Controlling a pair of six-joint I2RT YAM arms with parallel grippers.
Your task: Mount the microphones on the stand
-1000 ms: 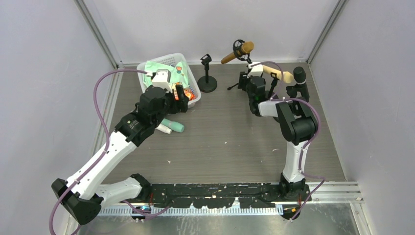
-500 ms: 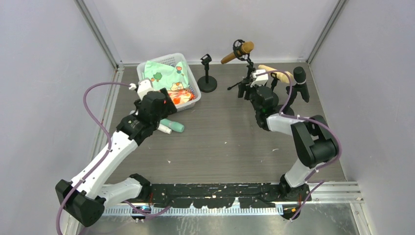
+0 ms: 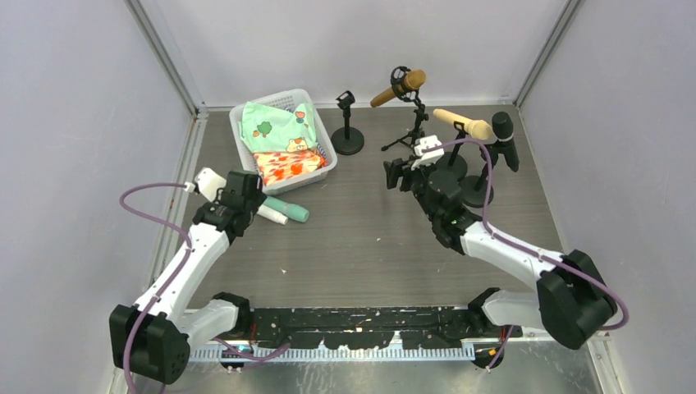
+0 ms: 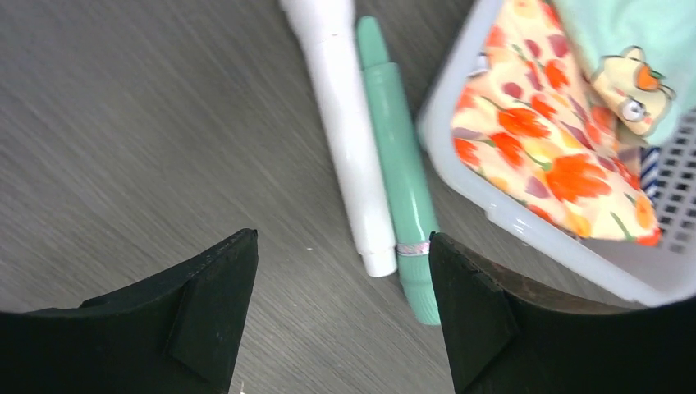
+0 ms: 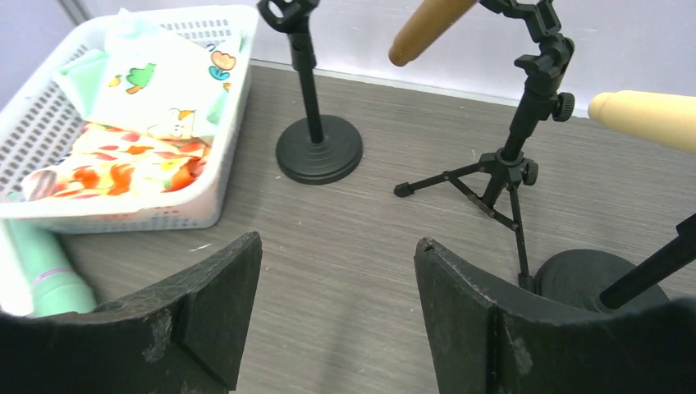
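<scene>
A white microphone (image 4: 345, 139) and a green microphone (image 4: 402, 172) lie side by side on the table beside the basket, also in the top view (image 3: 283, 211). My left gripper (image 3: 244, 190) is open and empty just above them (image 4: 341, 308). An empty round-base stand (image 3: 347, 123) stands at the back (image 5: 310, 98). A tripod stand (image 3: 414, 123) holds a brown microphone (image 3: 398, 87). Two more stands at the right hold a tan microphone (image 3: 464, 124) and a black microphone (image 3: 503, 135). My right gripper (image 3: 397, 174) is open and empty (image 5: 336, 312).
A white basket (image 3: 325, 144) with patterned cloths sits at the back left, its wall close to the two loose microphones (image 4: 525, 226). Grey walls enclose the table on three sides. The tripod's legs (image 5: 484, 185) spread just ahead of my right gripper.
My left arm has pulled back from the basket toward the near left, over the two loose microphones. My right arm has drawn back from the stands toward the table's middle.
</scene>
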